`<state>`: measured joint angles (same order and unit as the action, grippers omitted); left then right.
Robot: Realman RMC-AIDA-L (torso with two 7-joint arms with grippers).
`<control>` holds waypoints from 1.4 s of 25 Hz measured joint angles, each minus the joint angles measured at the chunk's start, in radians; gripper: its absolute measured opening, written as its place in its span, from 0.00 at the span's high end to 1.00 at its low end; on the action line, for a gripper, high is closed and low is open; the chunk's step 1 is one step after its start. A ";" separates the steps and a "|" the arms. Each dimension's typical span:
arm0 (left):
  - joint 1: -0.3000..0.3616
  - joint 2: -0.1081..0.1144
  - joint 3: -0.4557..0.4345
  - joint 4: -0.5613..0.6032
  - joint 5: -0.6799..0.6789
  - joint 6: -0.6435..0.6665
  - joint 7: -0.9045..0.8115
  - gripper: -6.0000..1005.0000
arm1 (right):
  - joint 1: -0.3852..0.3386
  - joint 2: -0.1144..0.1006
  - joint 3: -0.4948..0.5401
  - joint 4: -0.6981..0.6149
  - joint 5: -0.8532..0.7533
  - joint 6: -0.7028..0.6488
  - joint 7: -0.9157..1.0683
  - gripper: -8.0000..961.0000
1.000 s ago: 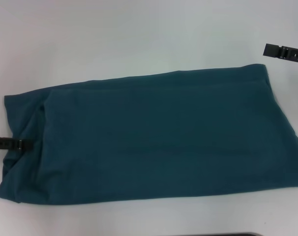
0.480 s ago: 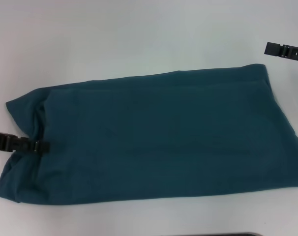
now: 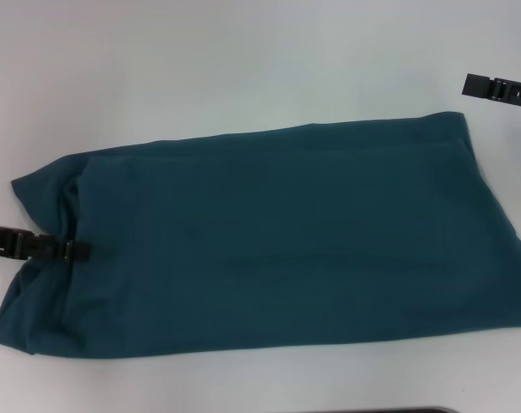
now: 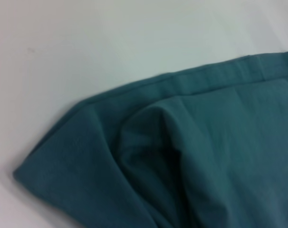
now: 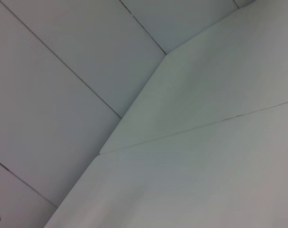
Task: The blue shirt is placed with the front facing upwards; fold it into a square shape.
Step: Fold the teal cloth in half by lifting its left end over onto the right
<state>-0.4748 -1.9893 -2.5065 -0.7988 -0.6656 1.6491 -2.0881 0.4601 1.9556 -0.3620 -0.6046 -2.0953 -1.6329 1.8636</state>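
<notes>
White table point(image 3: 243, 69) fills head view. Blue shirt point(image 3: 278, 241) lies flat across centre, folded into long band, plain side up, bunched at left end. Left gripper point(image 3: 71, 250) reaches over that bunched end; finger state cannot be told. Right gripper point(image 3: 499, 89) over bare table beyond shirt's far right corner, state unclear.
</notes>
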 joint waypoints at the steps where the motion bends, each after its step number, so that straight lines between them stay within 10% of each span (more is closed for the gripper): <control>1: -0.001 0.000 0.000 0.000 0.000 -0.003 -0.001 0.21 | 0.000 0.000 0.000 0.000 0.000 0.000 0.000 0.08; 35: -0.049 -0.002 0.000 -0.007 0.044 0.006 -0.087 0.28 | -0.001 -0.007 0.000 -0.003 0.005 -0.010 0.007 0.08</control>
<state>-0.5236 -1.9909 -2.5065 -0.8061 -0.6218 1.6550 -2.1750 0.4594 1.9481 -0.3620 -0.6076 -2.0903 -1.6429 1.8703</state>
